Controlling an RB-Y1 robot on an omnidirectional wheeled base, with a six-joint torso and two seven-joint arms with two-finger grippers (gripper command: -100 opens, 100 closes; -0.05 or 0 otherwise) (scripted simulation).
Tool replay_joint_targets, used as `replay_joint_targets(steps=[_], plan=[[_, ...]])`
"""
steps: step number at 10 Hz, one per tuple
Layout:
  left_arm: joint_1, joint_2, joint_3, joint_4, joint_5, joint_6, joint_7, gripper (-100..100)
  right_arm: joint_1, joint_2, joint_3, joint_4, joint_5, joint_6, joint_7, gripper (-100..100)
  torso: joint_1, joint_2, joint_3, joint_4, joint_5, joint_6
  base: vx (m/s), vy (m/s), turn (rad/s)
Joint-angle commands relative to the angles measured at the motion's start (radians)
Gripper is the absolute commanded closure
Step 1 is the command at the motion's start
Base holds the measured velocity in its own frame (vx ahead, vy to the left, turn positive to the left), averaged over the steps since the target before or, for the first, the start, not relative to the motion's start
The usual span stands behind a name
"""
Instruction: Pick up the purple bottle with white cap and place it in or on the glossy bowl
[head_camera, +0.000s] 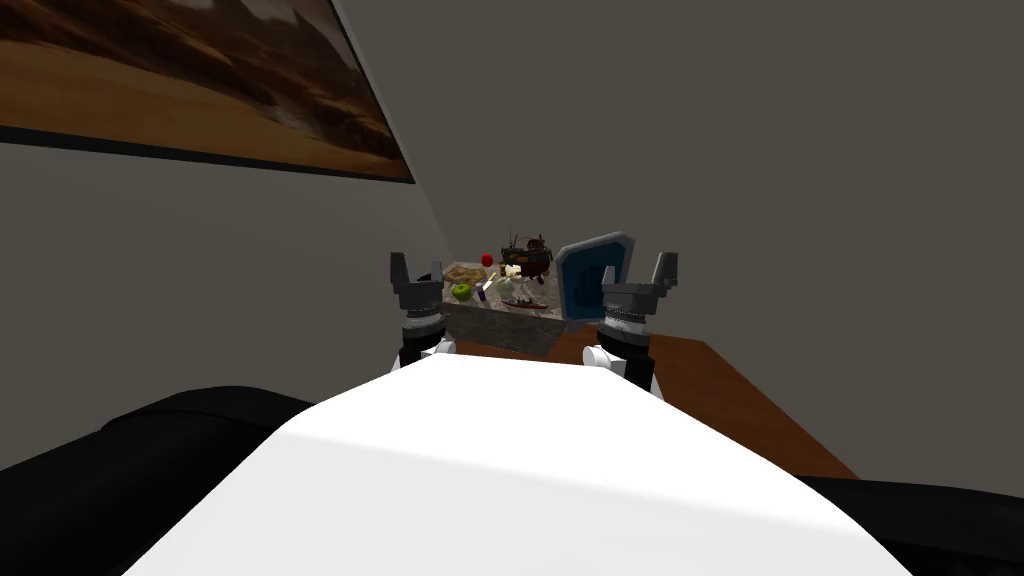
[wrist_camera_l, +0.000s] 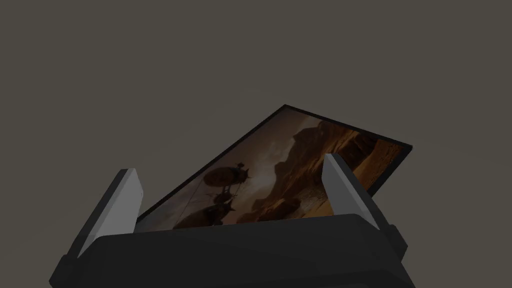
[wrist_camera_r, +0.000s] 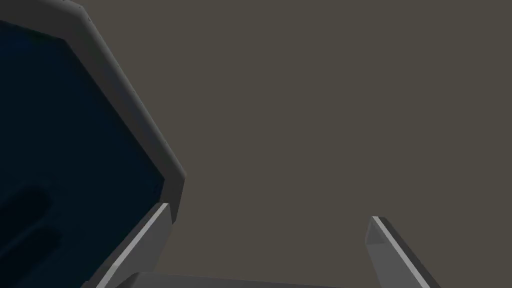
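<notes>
Grey walls close in around a stone-textured block table (head_camera: 500, 320), where the small purple bottle (head_camera: 485, 294) sits just beside a round green apple (head_camera: 460, 291), with the dark rounded bowl (head_camera: 528, 264) at the left edge and a red ball (head_camera: 487, 259) farther back. A blue panel (head_camera: 595, 272) with an angular grey rim rises at the table's right end, close by the right gripper (wrist_camera_r: 270, 212). That one and the left gripper (wrist_camera_l: 230, 167) both hang short of the table, fingers spread wide, holding nothing.

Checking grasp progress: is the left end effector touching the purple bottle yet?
Apart. The head view shows a clear gap between the left end effector and the purple bottle on the table.
</notes>
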Motion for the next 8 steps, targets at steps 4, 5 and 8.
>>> replay_joint_targets(steps=[4,5,8], plan=[[-0.058,0.092,-0.044,0.081,-0.025,0.033,-0.062,-100,0.0,0.0,0.0,0.0,0.0,0.0,0.0,0,0.0,0.008,0.005,0.002,0.0,0.0,-0.112,-0.013,0.073],[-0.071,0.106,-0.053,0.101,-0.033,0.04,-0.078,-100,0.0,0.0,0.0,0.0,0.0,0.0,0.0,0,-0.001,0.008,0.005,0.002,0.0,0.0,-0.114,-0.019,0.065],[-0.113,0.145,-0.079,0.174,-0.063,0.063,-0.132,-100,0.0,0.0,0.0,0.0,0.0,0.0,0.0,0,0.0,0.006,0.004,0.001,0.0,0.0,-0.093,-0.009,0.049]])
